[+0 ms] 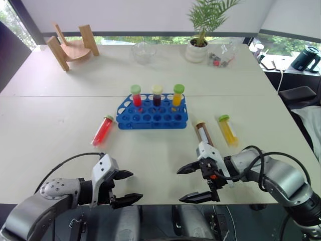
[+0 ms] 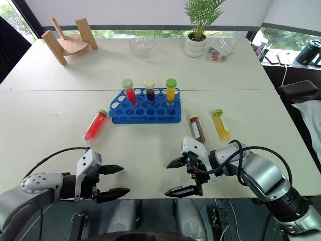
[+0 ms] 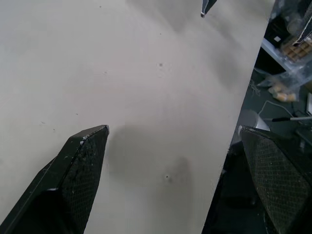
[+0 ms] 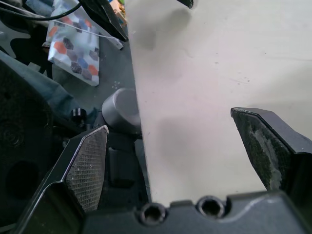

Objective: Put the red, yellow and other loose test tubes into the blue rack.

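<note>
A wooden stand (image 1: 72,47) sits at the far left corner of the white desk (image 1: 50,145). Going right along the far edge there is one clear glass bowl (image 1: 144,52), one potted plant (image 1: 200,30) and one clear bag of small things (image 1: 223,56).

Three loose tubes lie flat on the desk. The red tube (image 1: 103,130) with a green cap lies just left of the blue rack (image 1: 152,113). The dark brown tube (image 1: 203,133) with a cream cap lies to the right of the rack, and the yellow tube (image 1: 227,130) with a green cap lies just beside it, farther right.

The blue rack is in the middle of the desk. Three tubes stand up in its back row. From left to right they are one red tube with a green cap (image 1: 136,95), one dark tube with a cream cap (image 1: 157,95) and one orange tube with a green cap (image 1: 177,94). The other holes are open.

Near the front edge of the desk are two claws. The left claw (image 1: 126,187) is spread wide and holds nothing. The right claw (image 1: 191,184) is also spread wide and holds nothing. It is just in front of the dark brown tube, not touching it.
</note>
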You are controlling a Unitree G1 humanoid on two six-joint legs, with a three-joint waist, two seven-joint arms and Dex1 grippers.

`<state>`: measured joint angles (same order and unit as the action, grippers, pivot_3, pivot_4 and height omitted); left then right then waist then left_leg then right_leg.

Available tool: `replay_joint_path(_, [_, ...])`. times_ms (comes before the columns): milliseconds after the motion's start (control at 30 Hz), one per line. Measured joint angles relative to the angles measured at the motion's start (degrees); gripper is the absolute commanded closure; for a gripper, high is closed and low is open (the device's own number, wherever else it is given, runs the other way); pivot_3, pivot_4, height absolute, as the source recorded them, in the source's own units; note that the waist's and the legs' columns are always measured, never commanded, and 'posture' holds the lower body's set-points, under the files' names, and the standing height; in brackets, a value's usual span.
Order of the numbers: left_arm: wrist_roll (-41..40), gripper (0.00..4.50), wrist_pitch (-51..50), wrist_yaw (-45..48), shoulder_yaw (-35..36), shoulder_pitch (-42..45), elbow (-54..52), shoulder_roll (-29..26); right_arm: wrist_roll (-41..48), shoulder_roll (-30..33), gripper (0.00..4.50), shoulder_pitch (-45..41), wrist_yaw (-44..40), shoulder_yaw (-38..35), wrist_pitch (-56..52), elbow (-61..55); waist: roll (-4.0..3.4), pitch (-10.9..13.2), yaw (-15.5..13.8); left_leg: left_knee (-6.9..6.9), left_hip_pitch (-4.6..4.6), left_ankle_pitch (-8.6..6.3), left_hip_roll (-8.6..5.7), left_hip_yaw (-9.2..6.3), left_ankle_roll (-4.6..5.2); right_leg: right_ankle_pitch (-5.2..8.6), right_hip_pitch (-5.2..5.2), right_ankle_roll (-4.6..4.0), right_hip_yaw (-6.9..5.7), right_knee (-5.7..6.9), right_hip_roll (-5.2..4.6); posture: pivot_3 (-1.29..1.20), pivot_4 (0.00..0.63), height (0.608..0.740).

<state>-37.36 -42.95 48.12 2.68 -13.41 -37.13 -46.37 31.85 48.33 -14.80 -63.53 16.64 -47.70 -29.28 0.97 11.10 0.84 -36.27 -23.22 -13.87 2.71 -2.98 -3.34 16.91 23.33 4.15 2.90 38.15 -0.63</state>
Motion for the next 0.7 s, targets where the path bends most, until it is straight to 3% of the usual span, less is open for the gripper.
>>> replay_joint_path(267, [0.4, 0.11, -0.6, -0.7, -1.8, 3.9, 1.1, 1.2, 1.7, 0.8, 0.02, -2.8, 2.5, -2.0, -6.3, 0.5, -0.01, 0.0, -0.1, -0.02, -0.01, 0.00, -0.01, 0.00, 0.00, -0.03, -0.01, 0.05, 0.00, 0.02, 0.00, 0.00, 0.150, 0.740])
replay_joint_path(333, [0.1, 0.11, -0.8, 0.4, -1.5, 7.1, 2.7, -0.1, 5.4, 0.9, 0.02, -7.5, 2.7, -6.1, -10.4, 1.7, -0.01, 0.0, 0.0, -0.11, 0.02, 0.01, 0.00, 0.00, 0.00, -0.08, -0.01, -0.02, 0.00, 0.07, 0.02, 0.00, 0.150, 0.740])
replay_joint_path(467, [-1.1, 0.11, -1.3, 4.5, 1.1, 18.8, 7.6, -5.1, 8.4, 3.4, 0.02, -25.1, 2.8, -12.8, -15.4, 12.6, -0.05, 0.0, 0.1, -0.27, 0.01, 0.02, 0.00, 0.00, -0.01, -0.13, -0.01, -0.21, -0.02, 0.08, 0.05, 0.00, 0.150, 0.740])
replay_joint_path(567, [-1.4, 0.11, 0.3, 9.4, 3.3, 29.0, 10.5, -10.1, -3.5, 9.9, 0.02, -40.1, -0.2, -6.1, -7.2, 29.7, -0.03, 0.0, -0.1, -0.23, -0.17, 0.02, -0.01, 0.11, -0.01, -0.11, 0.11, -0.16, -0.03, -0.10, -0.01, 0.00, 0.150, 0.740])
replay_joint_path(700, [0.1, 0.11, 3.7, 13.3, 3.3, 35.0, 10.9, -12.9, -18.5, 11.2, 0.02, -51.7, -7.0, 6.4, -1.2, 49.4, 0.00, 0.0, 0.3, 0.09, -0.18, -0.02, -0.02, 0.41, 0.04, -0.22, 0.25, 0.22, 0.13, -0.23, -0.10, 0.00, 0.150, 0.740])
